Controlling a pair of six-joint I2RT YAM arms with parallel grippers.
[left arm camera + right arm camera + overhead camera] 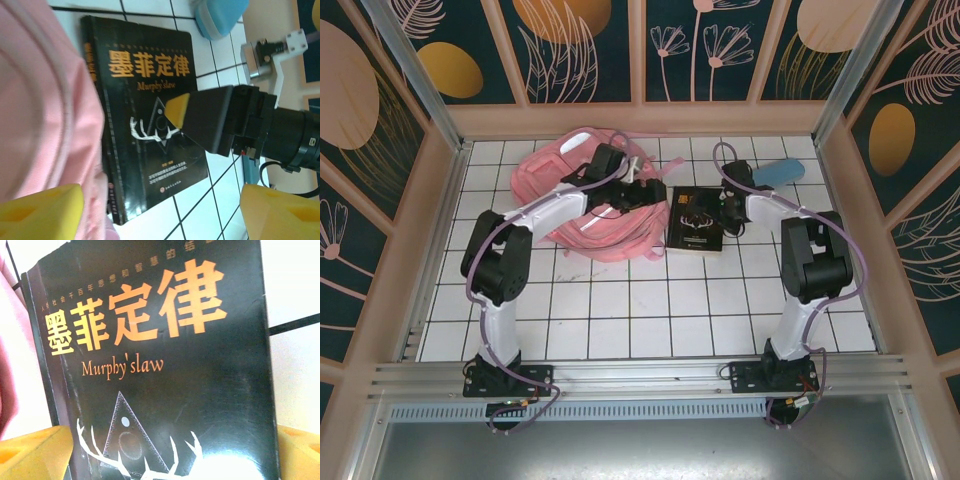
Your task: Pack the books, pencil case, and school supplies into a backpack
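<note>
Beside the black book [695, 222], laid flat on the tiled table [650, 310], the pink backpack [560, 180] is seen against its left edge. The right gripper [165, 452] is held over the cover, jaws spread wide and empty. The left gripper [160, 215], likewise spread and empty, is poised above the book's left edge. The blue pencil case [782, 172] is set beyond the book's far right corner.

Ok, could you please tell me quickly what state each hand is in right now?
Left hand: open, holding nothing, at the backpack edge.
Right hand: open, over the black book, not gripping it.
</note>
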